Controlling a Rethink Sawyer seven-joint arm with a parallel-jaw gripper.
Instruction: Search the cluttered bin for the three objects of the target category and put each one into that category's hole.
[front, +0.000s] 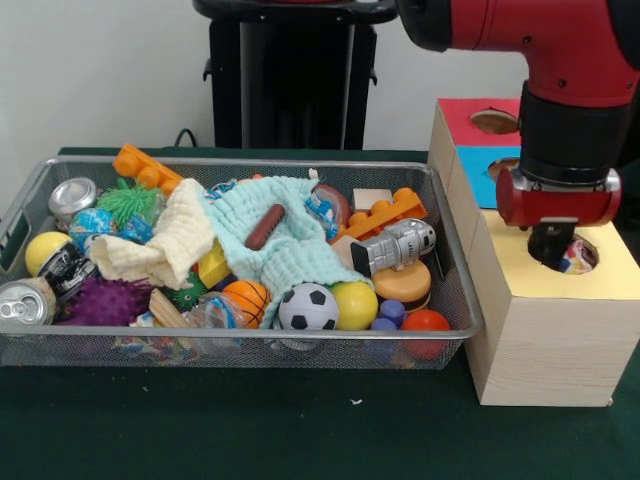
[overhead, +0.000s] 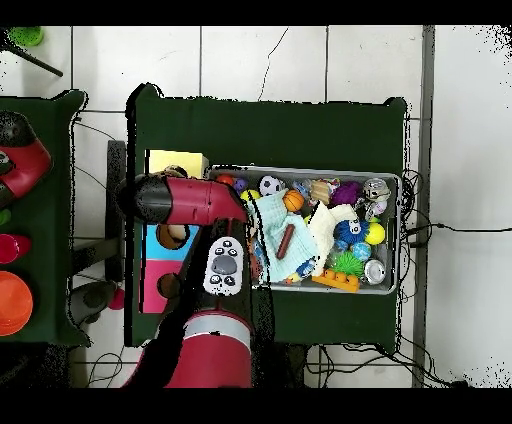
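Front view: the red and black arm (front: 560, 60) was seen coming down over the wooden box (front: 545, 320) at the right of the wire bin (front: 40, 345).
Hand: the hand (front: 552, 248) was lowered into the round hole (front: 590, 252) of the yellow section of the box; its tips were hidden inside the hole, so it could not be told how far it was opened.
Thing at the hole: a small colourful object (front: 578, 258) was seen in the yellow hole, just beside the hand; whether it was held could not be told.
Box: three coloured tops were counted, red at the back (front: 470, 118), blue in the middle (front: 480, 170) and yellow at the front, each with a hole.
Bin: it was filled with many things and was placed on the green surface (front: 300, 430), touching or almost touching the box.
Bin contents: a pale green cloth (front: 285, 240) with a brown sausage-shaped piece (front: 265, 227) on it, a cream cloth (front: 165, 245), a small football (front: 308, 307), an orange ball (front: 247, 296), a yellow ball (front: 355, 305), a purple spiky ball (front: 105, 300), two cans (front: 72, 197) at the left side, and orange building bricks (front: 385, 215) were seen.
Overhead view: the arm (overhead: 195, 200) was seen across the box, covering part of the yellow section (overhead: 175, 162); the hand itself was hidden under it.
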